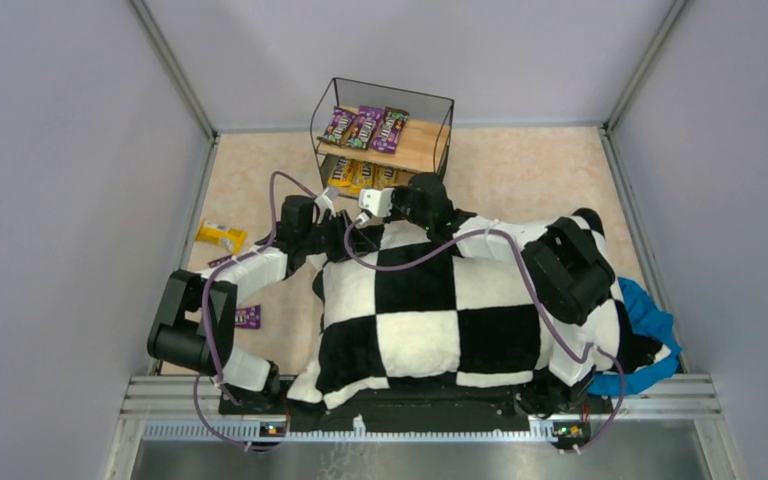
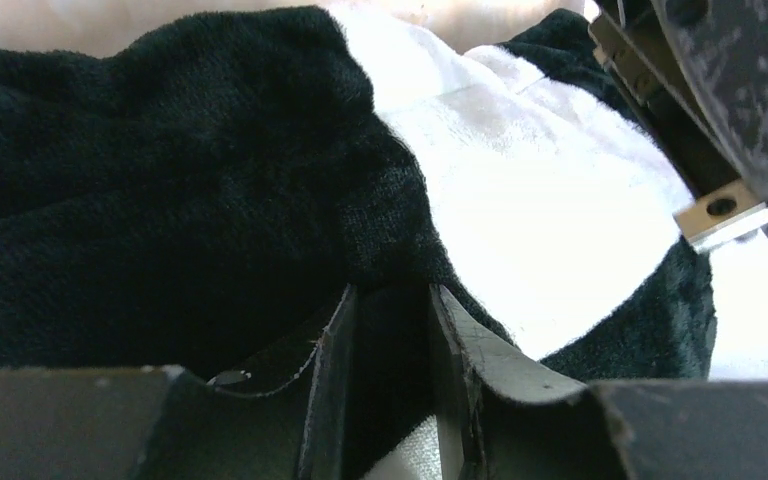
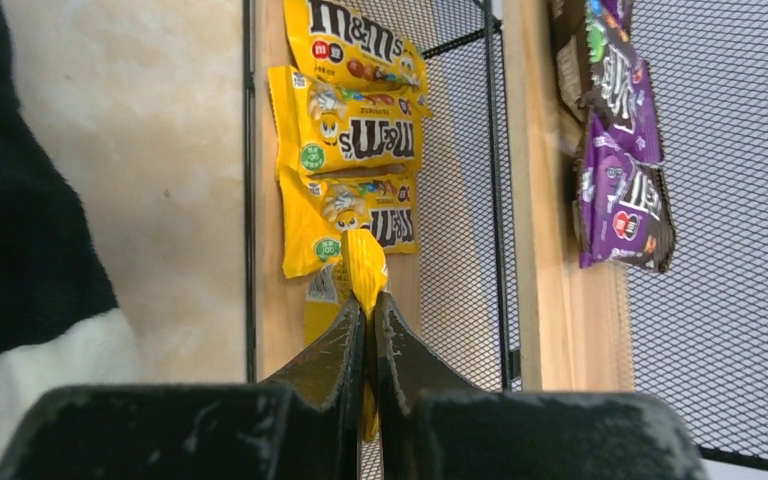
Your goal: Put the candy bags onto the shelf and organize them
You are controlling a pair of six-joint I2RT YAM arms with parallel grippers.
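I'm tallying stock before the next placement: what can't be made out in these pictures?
Lower-tier yellow bags: top view, upper board covers part; count unsure.
Left gripper: left wrist view, dark cushion fills the gap; grip unclear.
Held yellow bag: right wrist view, right gripper hides its near end.

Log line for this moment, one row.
right gripper: shut on yellow candy bag at shelf lower tier | left gripper: at cushion, grip unclear

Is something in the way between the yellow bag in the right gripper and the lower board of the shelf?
Nothing visible. The right gripper holds the yellow bag right at the lower board, beside three yellow bags lying there.
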